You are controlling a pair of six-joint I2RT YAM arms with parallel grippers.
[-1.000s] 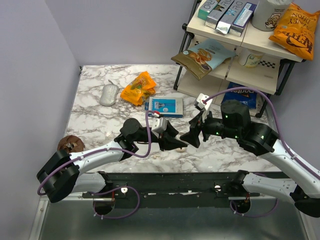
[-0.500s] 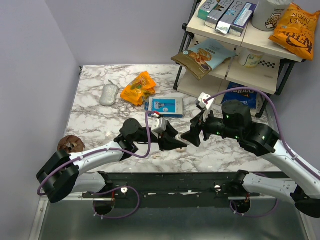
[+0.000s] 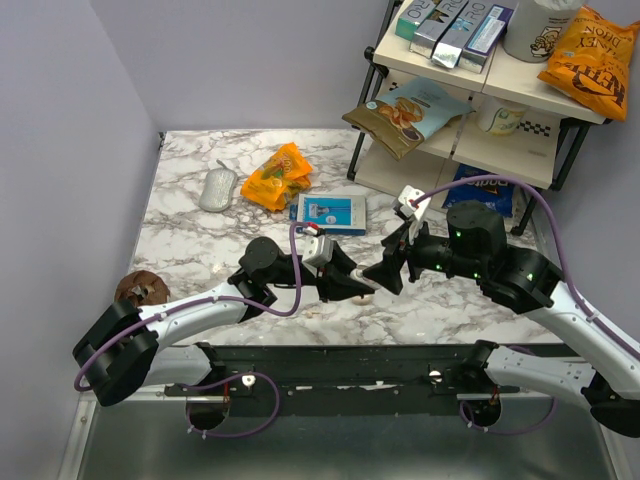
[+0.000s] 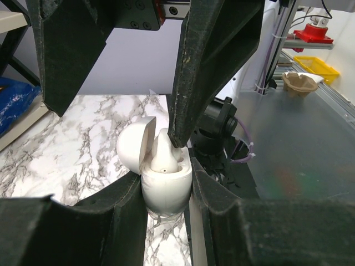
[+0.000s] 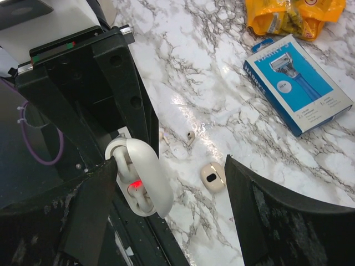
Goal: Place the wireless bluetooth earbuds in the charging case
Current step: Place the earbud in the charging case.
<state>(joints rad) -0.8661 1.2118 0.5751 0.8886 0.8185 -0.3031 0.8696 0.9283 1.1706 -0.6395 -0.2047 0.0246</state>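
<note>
Two robot arms meet over a marbled surface (image 3: 190, 250). A blue razor box (image 5: 297, 83) lies well beyond the white charging case (image 4: 165, 191). The left hand (image 3: 348, 285) pinches the case upright, lid (image 4: 136, 147) open. The right hand (image 3: 385, 268) hovers just above the case, fingers spread, empty. One small cream box (image 5: 212, 176) lies loose on the surface below the case, toward the razor box, its long axis roughly parallel to the case's; the right hand is nearer. Only the left wrist view does not show it. Both wrist views show a white stemmed piece (image 4: 163, 152), probably an earbud, standing in the case.
</note>
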